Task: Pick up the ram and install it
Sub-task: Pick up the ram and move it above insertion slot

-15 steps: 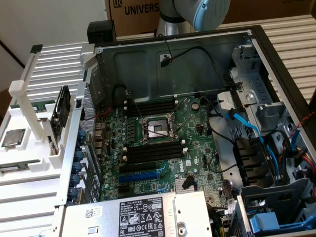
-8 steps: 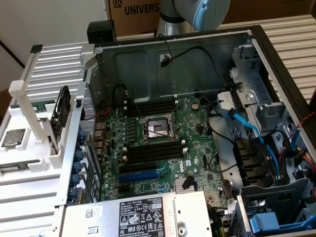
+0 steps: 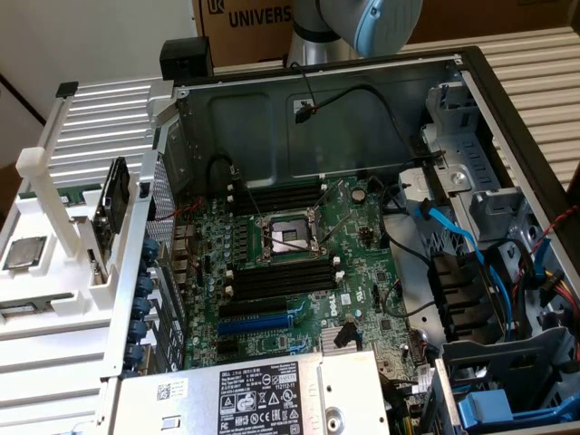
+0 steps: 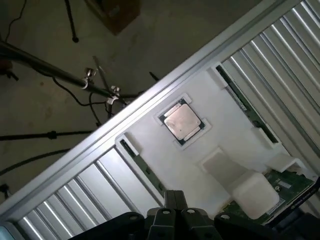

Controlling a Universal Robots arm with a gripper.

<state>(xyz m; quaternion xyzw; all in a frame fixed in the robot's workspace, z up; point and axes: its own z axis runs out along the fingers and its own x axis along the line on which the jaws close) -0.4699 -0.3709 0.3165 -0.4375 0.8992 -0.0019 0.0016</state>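
Ram [image 4: 246, 105] sits on edge in the white holder [image 4: 150, 134] on the ribbed counter [image 4: 285, 60], just beside the CPU [image 4: 182, 122]. The claw [image 4: 172, 206] hangs above the holder, clear of the stick, fingers pressed together w/ nothing between them. For a clean pickup the fingers prob. need to part, line up across the stick's thin edge and drop straight down at mid-length so it lifts w/o tilting. The ext. view gives the open case w/ mobo [image 3: 362, 272] and bare black slots [image 3: 276, 279], while the wrist view gives the top-down line of the ram's edge for alignment.
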